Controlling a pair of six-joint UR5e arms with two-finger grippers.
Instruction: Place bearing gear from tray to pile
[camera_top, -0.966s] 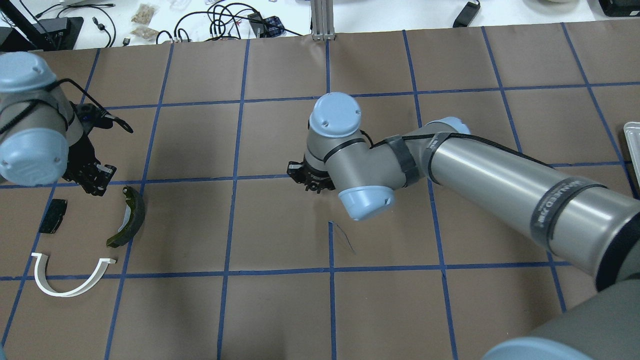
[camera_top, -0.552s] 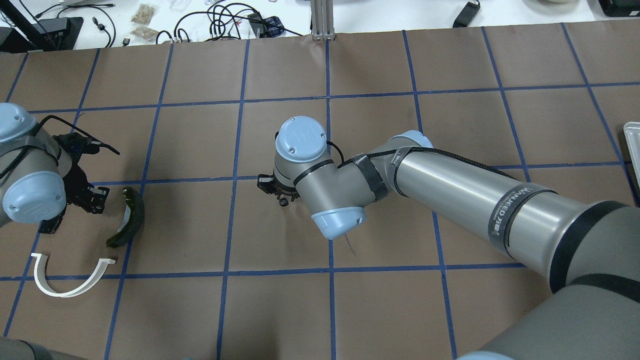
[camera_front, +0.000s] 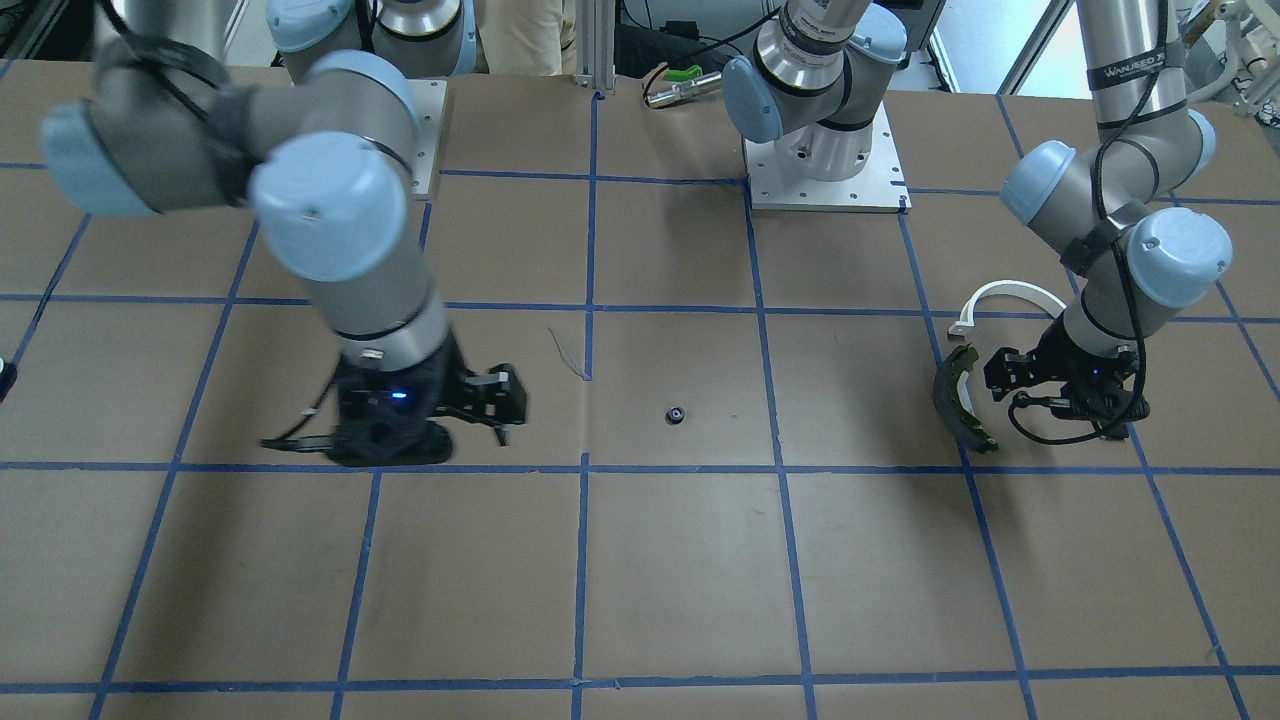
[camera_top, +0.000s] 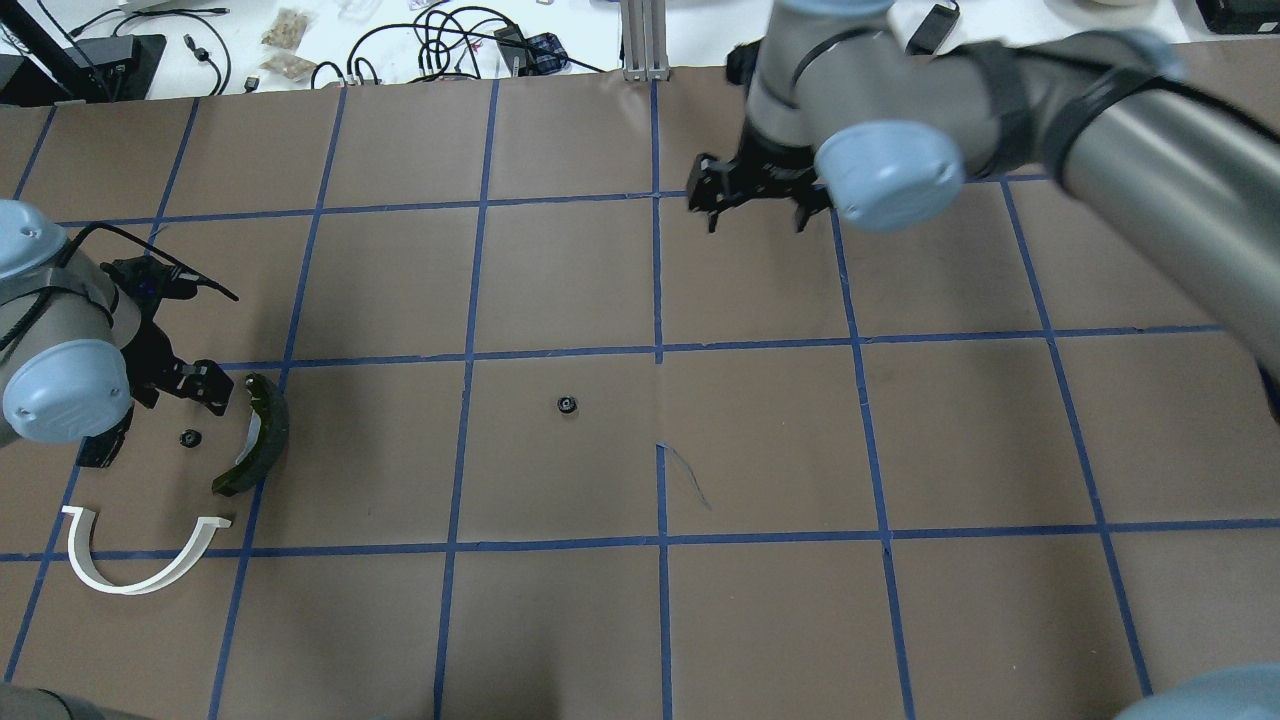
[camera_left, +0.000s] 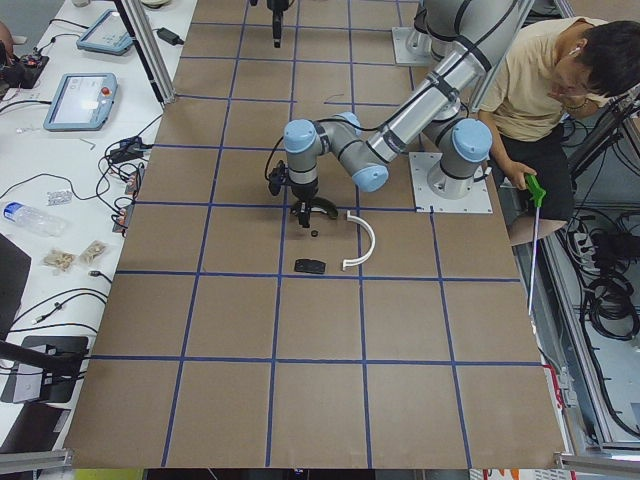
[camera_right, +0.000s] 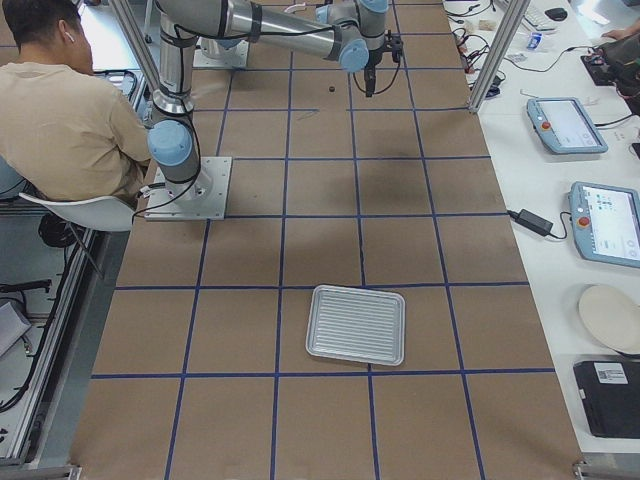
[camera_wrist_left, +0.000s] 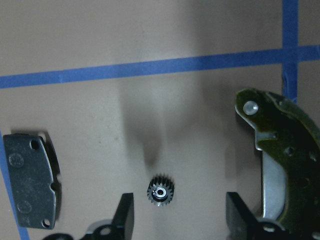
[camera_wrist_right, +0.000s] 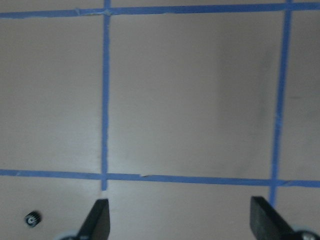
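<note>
**Both grippers open: one gear at the pile, one mid-table**

Your left wrist camera shows detail the overhead view lacks. The bearing gear (camera_wrist_left: 160, 190) lies flat on the brown paper (camera_wrist_left: 150, 40), teeth visible, with the black pad (camera_wrist_left: 30, 182) on one side and the brake shoe (camera_wrist_left: 285, 165) on the other. From overhead that gear is only a dark dot in the pile. That view does add the white arc bracket (camera_top: 140, 570), which lies nearer the robot than the shoe. You see the tray (camera_right: 357, 324) in the right side view alone, well apart from both arms.

The left gripper (camera_wrist_left: 180, 212) has its fingers (camera_wrist_left: 126, 217) spread wide and grasps nothing. The bearing gear sits in the gap between them, about level with the tips and closer to the finger on the pad's side. It touches neither finger.

The right gripper (camera_top: 755, 212) hangs over the far half of the table, its fingers (camera_wrist_right: 97, 220) wide apart and holding nothing. A second gear (camera_top: 567, 404) lies alone mid-table, well apart from the pile. In the right wrist view it sits in the lower-left corner, outside the fingers.
</note>
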